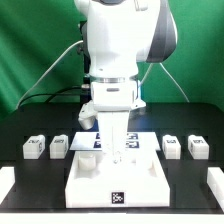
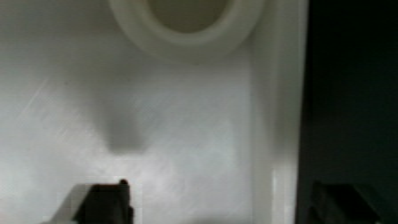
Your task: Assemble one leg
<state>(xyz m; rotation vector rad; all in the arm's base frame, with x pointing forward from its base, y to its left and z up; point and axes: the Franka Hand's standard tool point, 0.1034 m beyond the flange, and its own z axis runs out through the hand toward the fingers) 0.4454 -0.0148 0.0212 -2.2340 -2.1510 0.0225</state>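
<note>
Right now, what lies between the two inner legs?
In the exterior view, the gripper, down over the white panel, stands between one inner leg and the other inner leg.

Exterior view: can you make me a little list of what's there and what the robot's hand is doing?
legs: four small white blocks with tags, two on each side of the panel, all lying loose
panel: big flat white piece, in front of the arm
hand: pointing down over the panel, open, holding nothing
socket: round hole in the panel, seen in the wrist view, empty
legs fitted: none yet
</note>
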